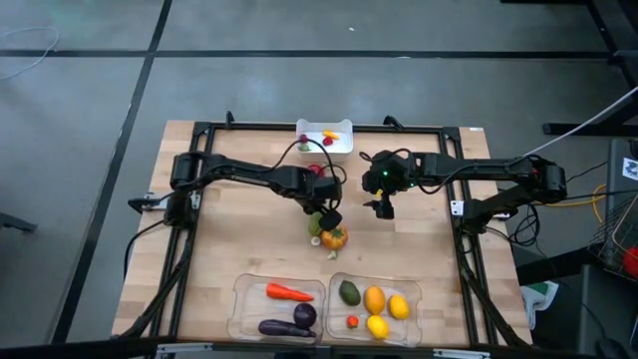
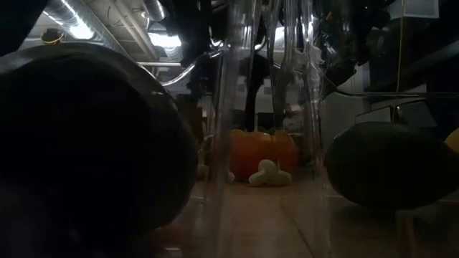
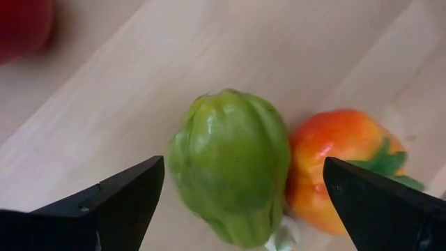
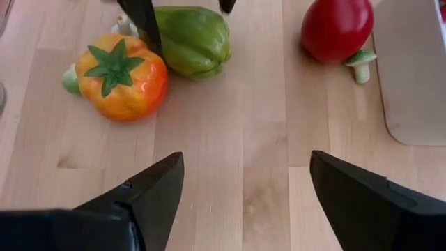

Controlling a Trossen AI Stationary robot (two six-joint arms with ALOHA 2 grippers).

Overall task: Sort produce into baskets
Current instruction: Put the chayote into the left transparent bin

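At lower centre of the left wrist view, the left gripper (image 3: 240, 192) straddles the green pepper (image 3: 230, 174), jaws wide (nothing gripped yet), orange pepper (image 3: 341, 174) touching beyond. Next: close and lift. Farther off, the right gripper (image 1: 384, 207) waits open.

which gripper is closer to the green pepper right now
Left. The left gripper straddles the green pepper, open; the right gripper hovers off to its side.

This looks like a robotics lab or workshop. A light wooden table (image 1: 229, 254) in a black metal frame (image 1: 214, 128) stands on a bare grey concrete floor (image 1: 299, 85), with loose cables (image 1: 596, 204) at the right. Exposed silver ceiling ducts (image 2: 72, 25) run overhead.
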